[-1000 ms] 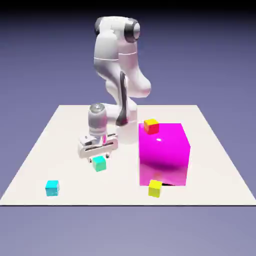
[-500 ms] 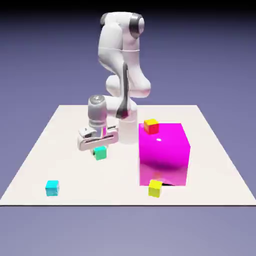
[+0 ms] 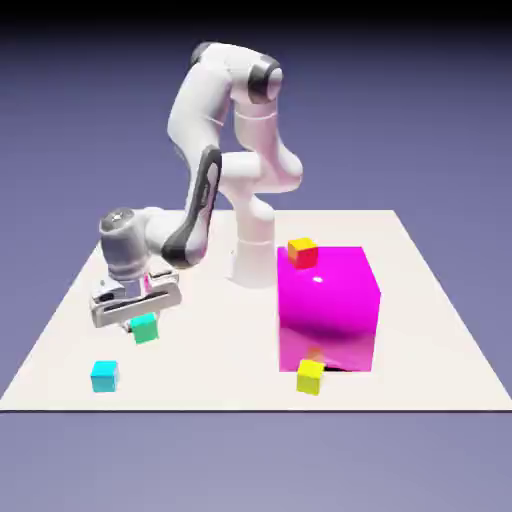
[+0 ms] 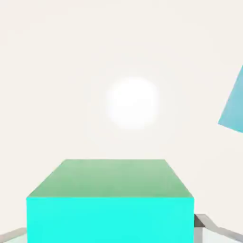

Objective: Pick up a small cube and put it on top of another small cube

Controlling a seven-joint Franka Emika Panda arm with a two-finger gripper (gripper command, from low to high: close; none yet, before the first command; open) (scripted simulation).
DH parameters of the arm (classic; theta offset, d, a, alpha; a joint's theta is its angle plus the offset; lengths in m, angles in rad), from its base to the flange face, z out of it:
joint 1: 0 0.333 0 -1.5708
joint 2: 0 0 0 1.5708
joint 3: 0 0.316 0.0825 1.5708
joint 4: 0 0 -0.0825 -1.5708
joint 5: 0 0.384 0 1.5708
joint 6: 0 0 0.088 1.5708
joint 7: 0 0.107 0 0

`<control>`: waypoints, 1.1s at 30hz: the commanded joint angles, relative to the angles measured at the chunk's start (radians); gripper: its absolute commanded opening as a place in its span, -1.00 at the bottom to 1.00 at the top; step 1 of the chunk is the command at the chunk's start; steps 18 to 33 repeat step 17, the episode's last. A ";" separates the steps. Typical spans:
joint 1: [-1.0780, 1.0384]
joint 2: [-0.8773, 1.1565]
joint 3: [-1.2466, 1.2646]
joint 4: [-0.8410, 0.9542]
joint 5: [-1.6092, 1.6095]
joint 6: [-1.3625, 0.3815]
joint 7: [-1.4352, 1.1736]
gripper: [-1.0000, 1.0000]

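Pick-up done: green-teal cube (image 3: 145,328) held between jaws of gripper (image 3: 138,318), lifted clear of tabletop (image 3: 420,300), near and up-right of cyan cube (image 3: 104,376) in exterior view. Cyan cube corner seen at hand view's right edge. Placement on cyan cube not yet done. Counted: one green-teal cube, one cyan cube, one yellow cube, one orange-red cube, one magenta block (image 3: 328,305).
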 commanded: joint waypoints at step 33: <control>0.164 0.198 -0.207 0.249 0.215 -0.117 -0.202 1.00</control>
